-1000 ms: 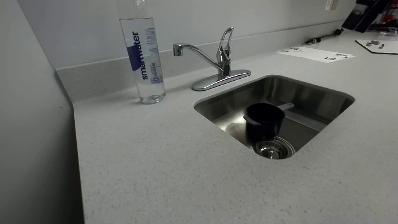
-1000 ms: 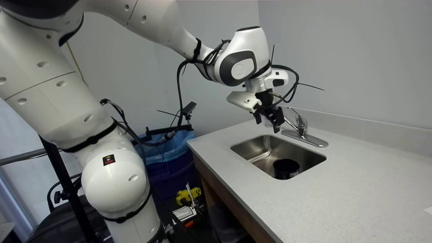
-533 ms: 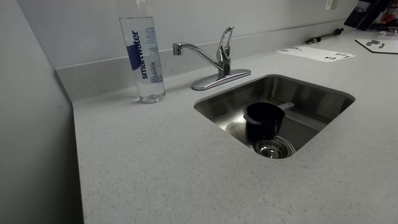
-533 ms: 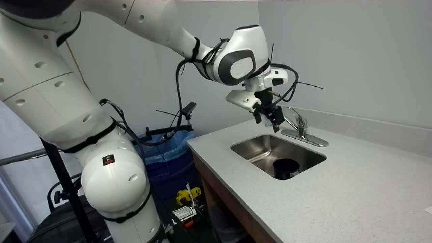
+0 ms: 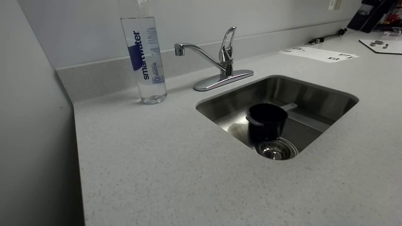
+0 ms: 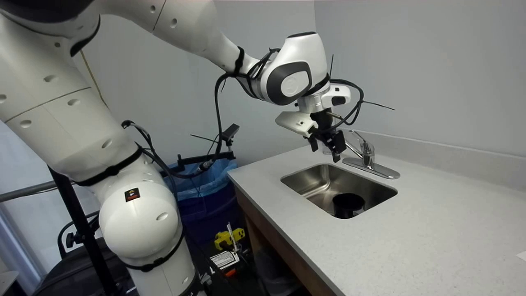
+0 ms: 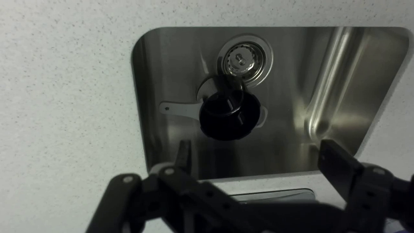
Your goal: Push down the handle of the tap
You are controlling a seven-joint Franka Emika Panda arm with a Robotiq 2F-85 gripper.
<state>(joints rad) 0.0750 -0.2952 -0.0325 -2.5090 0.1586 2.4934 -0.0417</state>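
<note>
The black two-finger gripper hangs above the brushed-steel rectangular sink, its fingers spread wide and holding nothing. Beyond the fingers, toward the pale grey wall, stands the small chrome tap with its low curved spout. Atop it, clear of the fingers, the slim, looped chrome handle points upward. Assessment: rigid, smooth, likely slippery; light but probably firm at its pivot. Recommended contact: downward against the raised tip, for best leverage; pinching appears unnecessary.
</note>
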